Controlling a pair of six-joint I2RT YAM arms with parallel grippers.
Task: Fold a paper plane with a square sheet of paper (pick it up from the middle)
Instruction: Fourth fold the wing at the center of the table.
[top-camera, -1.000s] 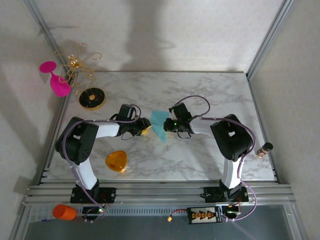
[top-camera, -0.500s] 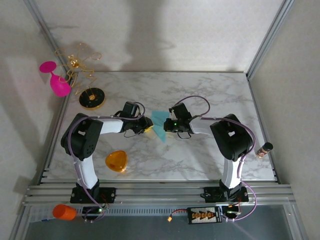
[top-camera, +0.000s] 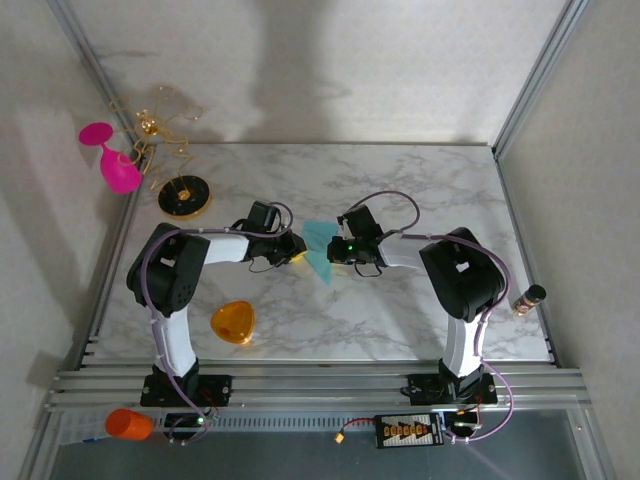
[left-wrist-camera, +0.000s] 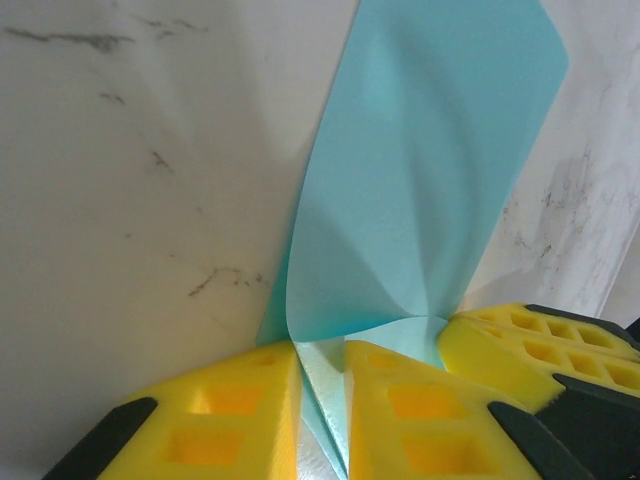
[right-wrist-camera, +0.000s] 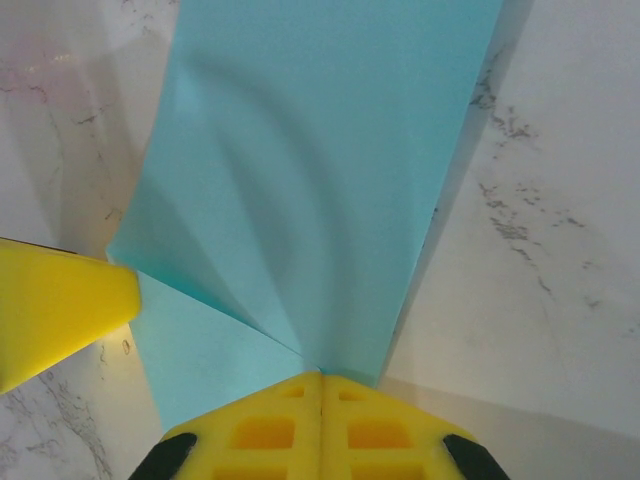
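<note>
the square sheet of paper (top-camera: 318, 243) sits mid table (top-camera: 420, 190) between the two arms, partly folded, creases fanning out from one pinched corner and a panel standing up off the marble. the right gripper (right-wrist-camera: 322, 388) has its pads pressed flat together with no gap, clamped on that corner where the creases meet, so that's your anchor. the left gripper (left-wrist-camera: 320, 360) is just beside it, almost touching, jaws only a slit apart with a paper edge running down into the slit. it looks like it's around the edge, not biting yet, can't say firmer than that. my read is you're mid-fold, about to take the loose flap and lay it along the centre crease. to do it well: hold the right clamp firm and don't drag it, close the left fully only once the edge is well inside the pads, not at the tips. move the left in a low arc so the flap rolls over instead of buckling. the sheet is thin and already bowed, so pulling the two grippers apart could tear it at the pinched corner. mind the pads bumping each other, they're very close. orange piece (top-camera: 233, 321) is well apart, ignore it.
</note>
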